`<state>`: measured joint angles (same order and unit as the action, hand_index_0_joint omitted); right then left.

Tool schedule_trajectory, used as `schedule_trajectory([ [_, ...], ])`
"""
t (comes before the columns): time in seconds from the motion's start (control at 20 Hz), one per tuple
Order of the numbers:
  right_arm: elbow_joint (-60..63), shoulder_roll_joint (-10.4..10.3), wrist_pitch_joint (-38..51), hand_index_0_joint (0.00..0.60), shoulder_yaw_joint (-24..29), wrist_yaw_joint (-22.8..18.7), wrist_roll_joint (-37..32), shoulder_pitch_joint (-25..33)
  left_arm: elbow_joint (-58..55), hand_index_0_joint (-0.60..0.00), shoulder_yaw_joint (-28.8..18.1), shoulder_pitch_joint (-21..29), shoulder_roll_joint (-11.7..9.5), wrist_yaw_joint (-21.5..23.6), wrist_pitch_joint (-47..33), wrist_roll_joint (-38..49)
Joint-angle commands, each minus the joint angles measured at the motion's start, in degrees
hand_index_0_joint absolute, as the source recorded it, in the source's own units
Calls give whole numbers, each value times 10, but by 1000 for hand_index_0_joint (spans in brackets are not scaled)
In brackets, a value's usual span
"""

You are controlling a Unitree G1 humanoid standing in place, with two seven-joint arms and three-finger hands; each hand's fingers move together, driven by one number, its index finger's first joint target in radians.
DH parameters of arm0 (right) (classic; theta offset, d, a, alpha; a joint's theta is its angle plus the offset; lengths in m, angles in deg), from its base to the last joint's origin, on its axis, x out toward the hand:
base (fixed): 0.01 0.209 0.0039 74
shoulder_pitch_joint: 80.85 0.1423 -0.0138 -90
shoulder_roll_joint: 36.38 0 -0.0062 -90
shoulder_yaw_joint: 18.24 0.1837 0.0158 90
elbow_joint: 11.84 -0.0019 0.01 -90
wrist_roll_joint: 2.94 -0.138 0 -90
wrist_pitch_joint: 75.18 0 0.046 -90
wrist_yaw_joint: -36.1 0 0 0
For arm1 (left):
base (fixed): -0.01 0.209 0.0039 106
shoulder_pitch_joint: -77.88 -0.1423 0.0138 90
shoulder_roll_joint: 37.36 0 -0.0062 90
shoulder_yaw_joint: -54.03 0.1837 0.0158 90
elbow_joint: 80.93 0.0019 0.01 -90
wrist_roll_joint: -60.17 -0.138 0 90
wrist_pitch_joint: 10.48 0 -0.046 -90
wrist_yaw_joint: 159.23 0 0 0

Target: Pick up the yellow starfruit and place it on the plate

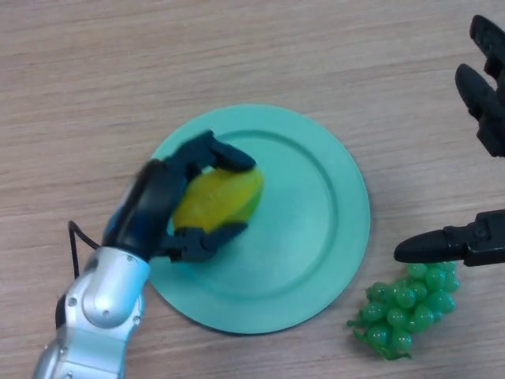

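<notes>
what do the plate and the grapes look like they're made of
Plate: likely plastic, matte and evenly teal, with a smooth moulded rim. Grapes: probably plastic or rubber imitation fruit; the beads are glossy, uniform and translucent green.

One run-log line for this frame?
left hand shut on starfruit | over plate | right hand open, idle | grapes beside plate

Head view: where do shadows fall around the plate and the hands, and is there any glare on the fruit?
Head view: the round teal plate casts a thin dark shadow along its lower rim on the wooden table; the left robot hand, curled round the yellow starfruit, darkens the plate beneath it; no strong glare shows on the fruit; the right robot hand is open beside the green grape bunch.
</notes>
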<state>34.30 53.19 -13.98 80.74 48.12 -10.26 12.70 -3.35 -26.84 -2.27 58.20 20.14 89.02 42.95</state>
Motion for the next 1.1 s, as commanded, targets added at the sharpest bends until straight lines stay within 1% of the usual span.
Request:
schedule_trajectory([
  [0.05,-36,18,58,0,25,-5,-20,18,-20,-600,-19,21,-5,39,-79,-20],
  [0.1,-39,17,56,0,25,-4,-21,18,-16,-600,-20,24,-5,52,-78,-21],
  [0.25,-40,15,53,0,21,-9,-18,16,-6,-600,-26,33,-5,60,-83,-32],
  [0.4,-51,14,45,0,19,-14,-14,14,7,-600,-34,33,-5,83,-102,-28],
  [0.45,-54,12,43,0,21,-16,-17,15,4,-600,-36,34,-5,83,-101,-26],
  [0.5,-56,12,43,0,23,-18,-20,16,1,-551,-37,34,-5,83,-100,-25],
  [0.55,-56,12,44,0,24,-18,-20,15,0,-451,-37,34,-5,82,-100,-25],
  [0.6,-56,13,43,0,25,-19,-21,15,-2,-301,-37,33,-5,80,-100,-26],
  [0.65,-56,13,43,0,26,-20,-23,14,-4,-201,-36,31,-5,78,-100,-28],
  [0.7,-55,13,44,0,28,-24,-25,11,-13,-51,-36,25,-5,69,-93,-31],
  [0.75,-56,12,46,0,30,-24,-26,7,-22,0,-36,19,-5,63,-89,-30],
  [0.85,-57,12,43,0,31,-28,-31,8,-35,0,-41,10,-5,55,-86,-17],
  [1.0,-41,14,54,0,21,-30,-13,16,-55,0,-53,4,-5,47,-83,0],
  [1.1,-27,9,72,0,15,-30,-9,12,-71,0,-62,-1,-5,39,-81,15],
])
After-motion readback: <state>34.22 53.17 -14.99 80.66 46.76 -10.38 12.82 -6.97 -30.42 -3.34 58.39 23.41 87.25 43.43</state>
